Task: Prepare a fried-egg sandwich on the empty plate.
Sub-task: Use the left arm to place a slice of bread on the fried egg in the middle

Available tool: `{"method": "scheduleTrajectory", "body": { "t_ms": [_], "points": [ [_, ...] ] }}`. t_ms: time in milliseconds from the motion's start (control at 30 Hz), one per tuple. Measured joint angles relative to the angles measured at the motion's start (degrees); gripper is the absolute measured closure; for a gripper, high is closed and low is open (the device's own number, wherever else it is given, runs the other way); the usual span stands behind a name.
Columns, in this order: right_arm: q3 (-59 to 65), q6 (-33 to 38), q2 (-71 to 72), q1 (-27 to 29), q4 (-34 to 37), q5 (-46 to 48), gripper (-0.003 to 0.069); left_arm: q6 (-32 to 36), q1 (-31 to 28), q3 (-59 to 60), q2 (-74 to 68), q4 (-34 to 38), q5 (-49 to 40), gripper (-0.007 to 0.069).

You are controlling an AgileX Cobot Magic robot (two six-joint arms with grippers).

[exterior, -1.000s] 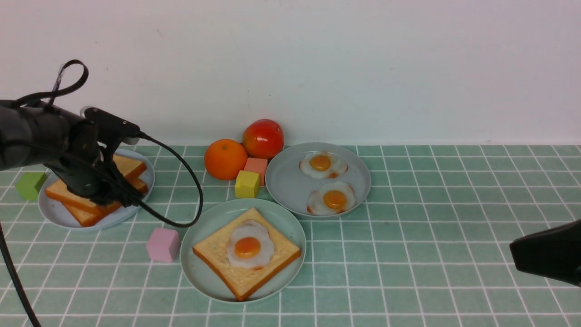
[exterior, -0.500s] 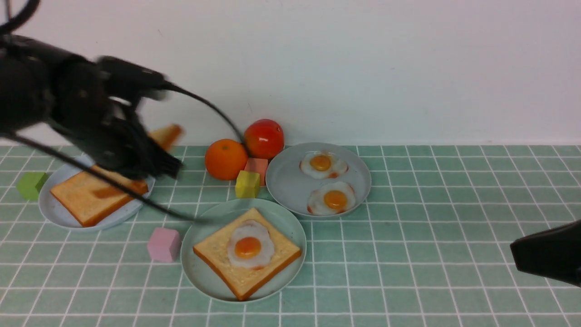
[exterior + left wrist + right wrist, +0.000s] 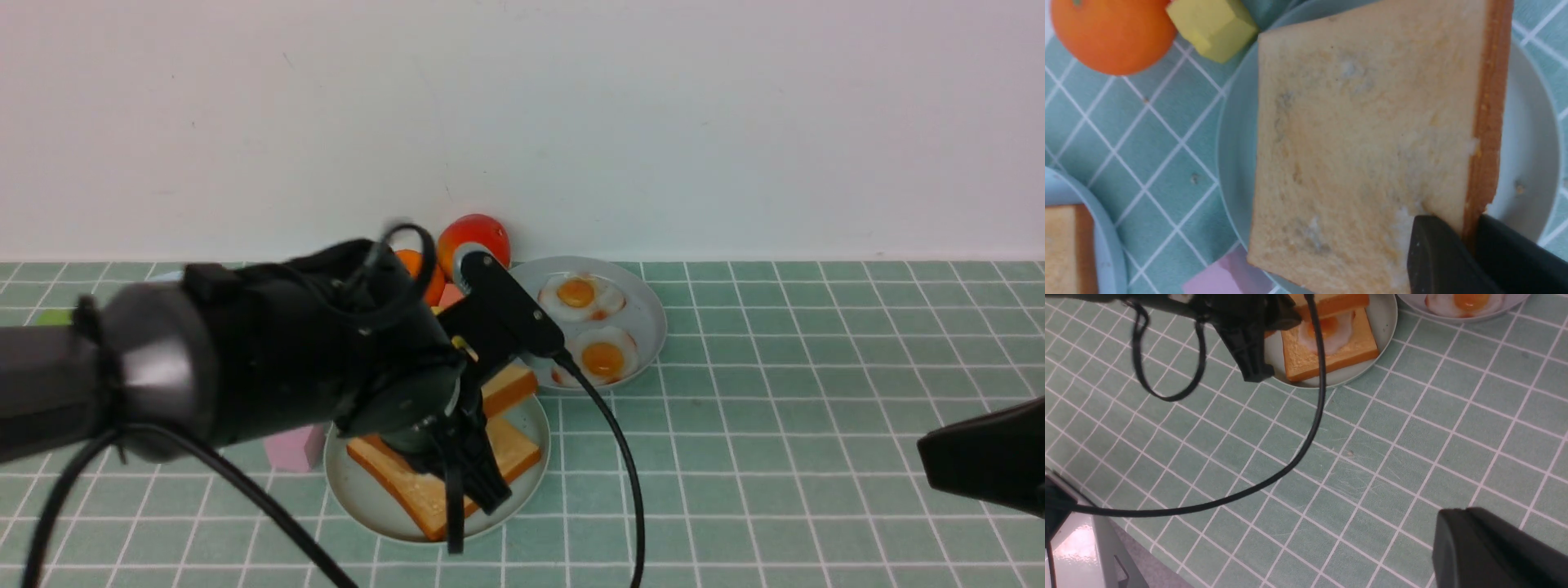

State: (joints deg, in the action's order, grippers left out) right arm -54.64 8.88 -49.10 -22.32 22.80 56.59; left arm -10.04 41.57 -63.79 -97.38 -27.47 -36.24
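Left tool (image 3: pixel 1470 241) clamped toast (image 3: pixel 1367 134) over the plate (image 3: pixel 359 490) on a green-tiled surface (image 3: pixel 775 457) by a white wall (image 3: pixel 653 122); only the right wrist view showed the egg (image 3: pixel 1337 337) beneath.

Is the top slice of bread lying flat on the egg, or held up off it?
Held up. The left pincer clamps the top slice by its crust, and the fried egg shows partly uncovered below it.
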Motion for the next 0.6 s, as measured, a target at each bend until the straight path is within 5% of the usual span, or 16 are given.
{"method": "scheduleTrajectory", "body": {
  "t_ms": [600],
  "points": [
    [0.0, 0.0, 0.0, 0.0, 0.0, 0.1, 0.0624, -0.2, 0.0, -0.1, -4.5, 2.5, 1.7, 0.0517]
  ]
}}
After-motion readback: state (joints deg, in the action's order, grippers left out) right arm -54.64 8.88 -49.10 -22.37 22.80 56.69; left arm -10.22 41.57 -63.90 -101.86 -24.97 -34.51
